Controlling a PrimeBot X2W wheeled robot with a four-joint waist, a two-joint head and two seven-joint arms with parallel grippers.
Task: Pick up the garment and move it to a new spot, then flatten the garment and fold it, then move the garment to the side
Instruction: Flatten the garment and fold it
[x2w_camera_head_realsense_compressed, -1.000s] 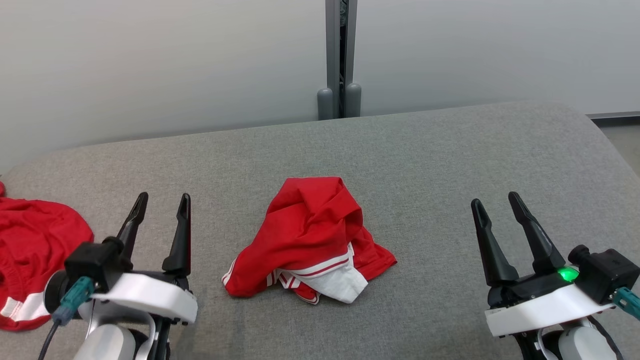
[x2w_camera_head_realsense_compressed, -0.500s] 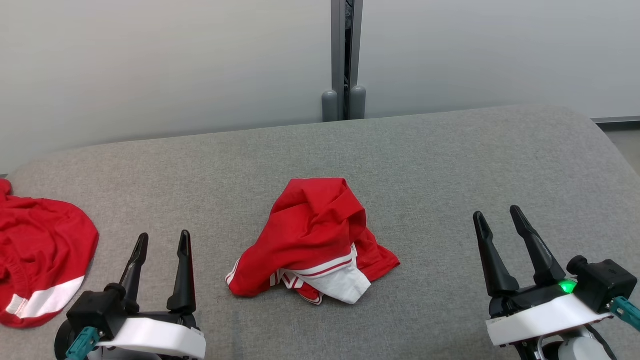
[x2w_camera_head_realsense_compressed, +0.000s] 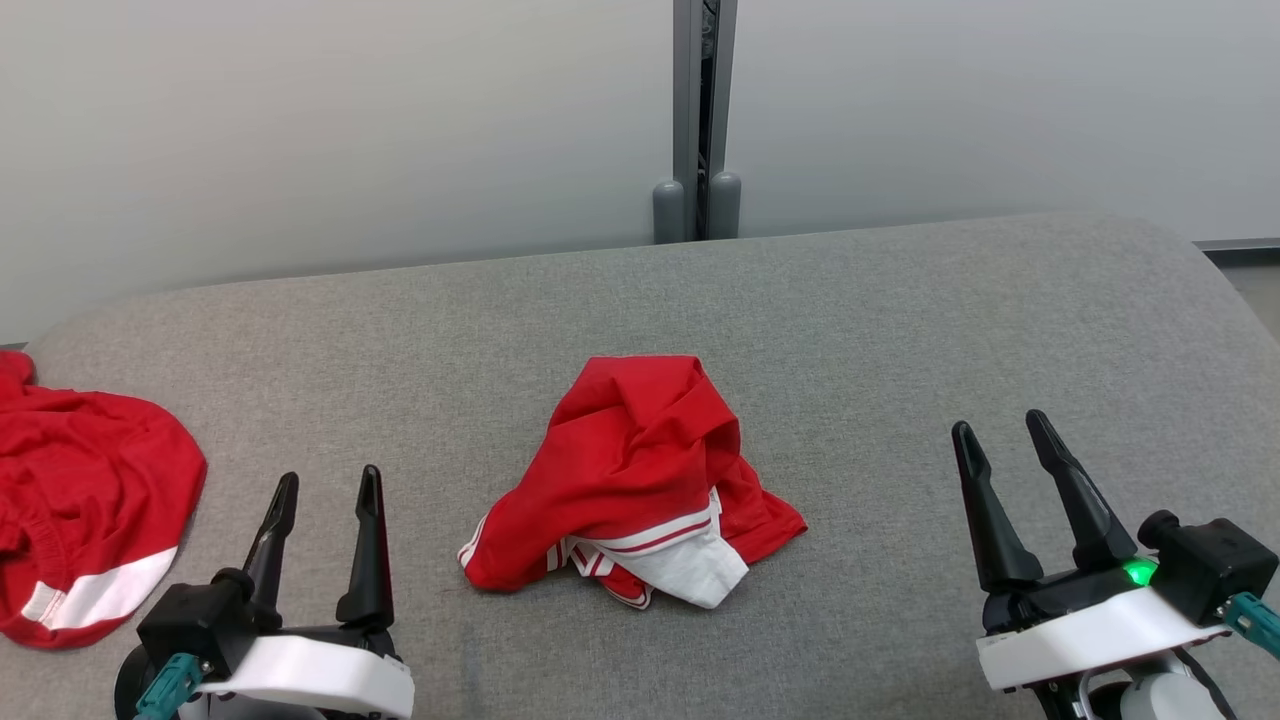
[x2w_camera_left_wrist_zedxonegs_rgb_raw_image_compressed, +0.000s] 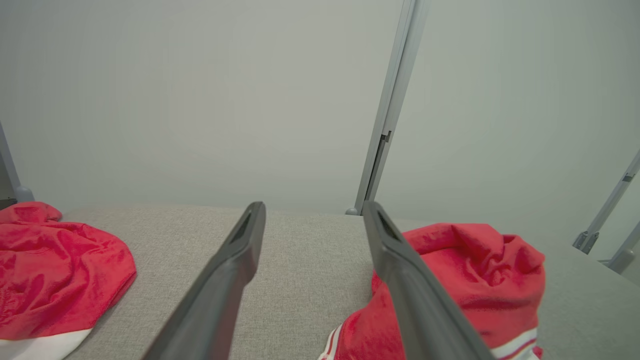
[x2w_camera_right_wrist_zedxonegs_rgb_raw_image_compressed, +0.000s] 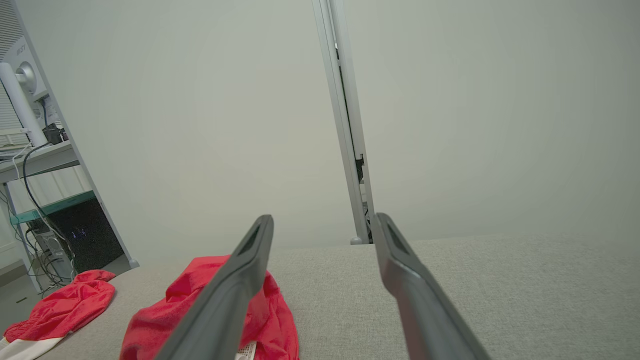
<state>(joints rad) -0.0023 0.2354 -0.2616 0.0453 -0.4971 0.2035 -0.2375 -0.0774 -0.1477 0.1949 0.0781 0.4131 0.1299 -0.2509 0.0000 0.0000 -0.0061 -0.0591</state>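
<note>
You have the crumpled red garment (x2w_camera_head_realsense_compressed: 630, 480) mid-table (x2w_camera_head_realsense_compressed: 900, 330), between both hands and touching neither. Your left hand (x2w_camera_head_realsense_compressed: 330, 476) and right hand (x2w_camera_head_realsense_compressed: 998, 422) are spread and empty. A second red garment (x2w_camera_head_realsense_compressed: 90, 520) lies far left. A monitor (x2w_camera_right_wrist_zedxonegs_rgb_raw_image_compressed: 15, 45) beyond seems to read MSI.

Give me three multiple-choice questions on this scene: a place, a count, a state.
1. Where does the crumpled red and white cloth garment lie on the grey fabric surface? A) in the middle B) right edge C) far edge
2. How many red garments lie there? A) one B) two C) three
3. The left claw and right claw are: A) open, empty B) shut C) gripping cloth
Answers: A, it lies centred between the claws; B, a second red garment lies at the left edge; A, the fingers stand apart with nothing between.
</note>
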